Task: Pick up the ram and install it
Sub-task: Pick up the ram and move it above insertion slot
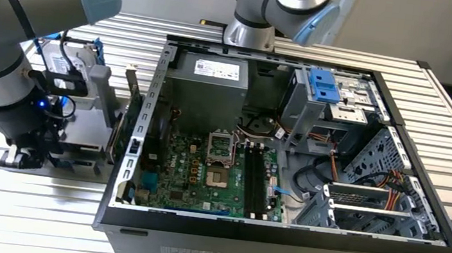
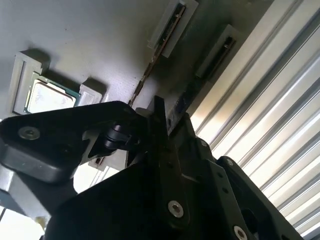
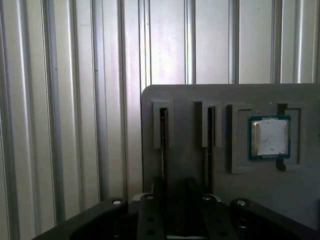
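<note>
Pick-up step: gripper (image 3: 176, 202) low over ram (image 3: 162, 127) standing in tray (image 3: 190, 97), grip state can't be told; grasp calls for squaring on thin edge

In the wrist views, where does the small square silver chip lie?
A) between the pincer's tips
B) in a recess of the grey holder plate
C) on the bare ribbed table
B: in the first wrist view the chip sits framed inside a shallow recess of the grey holder plate, which lies on the ribbed table.
</note>
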Controlling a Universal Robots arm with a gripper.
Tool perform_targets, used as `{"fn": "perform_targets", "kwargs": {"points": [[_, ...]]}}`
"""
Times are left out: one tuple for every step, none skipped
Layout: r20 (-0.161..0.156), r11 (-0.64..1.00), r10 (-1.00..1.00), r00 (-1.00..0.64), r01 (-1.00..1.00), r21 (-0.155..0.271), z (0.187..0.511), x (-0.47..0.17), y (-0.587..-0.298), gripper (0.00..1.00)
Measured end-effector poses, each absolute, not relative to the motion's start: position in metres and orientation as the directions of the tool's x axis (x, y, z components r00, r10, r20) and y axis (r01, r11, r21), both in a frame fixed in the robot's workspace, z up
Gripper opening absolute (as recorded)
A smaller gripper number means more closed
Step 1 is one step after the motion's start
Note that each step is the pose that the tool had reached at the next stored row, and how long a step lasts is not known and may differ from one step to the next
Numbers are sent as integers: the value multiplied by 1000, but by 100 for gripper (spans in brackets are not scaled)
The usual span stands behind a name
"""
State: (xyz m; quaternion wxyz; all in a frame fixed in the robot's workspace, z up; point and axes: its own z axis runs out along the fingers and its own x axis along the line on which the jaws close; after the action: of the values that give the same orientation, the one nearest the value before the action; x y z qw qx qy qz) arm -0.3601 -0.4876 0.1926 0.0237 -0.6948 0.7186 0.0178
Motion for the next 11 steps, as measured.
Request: {"fn": "perform_targets", "kwargs": {"points": [[-59,34,-998,-33,-999,-7,193,-360,-488,0],[-59,34,-998,-33,-999,-7,193,-360,-488,0],[-59,34,-998,-33,-999,-7,193,-360,-488,0],[-59,34,-998,-33,-999,-7,193,-360,-488,0],[-59,34,-998,-33,-999,-7,193,-360,-488,0],[-59,34,-998,-33,-999,-7,193,-360,-488,0],[-59,34,-998,-33,-999,-7,193,-360,-488,0],[-59,34,-998,-33,-999,-7,193,-360,-488,0],[-59,34,-998,-33,-999,-7,193,-360,-488,0],[-59,33,-998,-33,-999,-7,193,-360,-488,0],[-59,33,-998,-33,-999,-7,193,-360,-488,0]]}}
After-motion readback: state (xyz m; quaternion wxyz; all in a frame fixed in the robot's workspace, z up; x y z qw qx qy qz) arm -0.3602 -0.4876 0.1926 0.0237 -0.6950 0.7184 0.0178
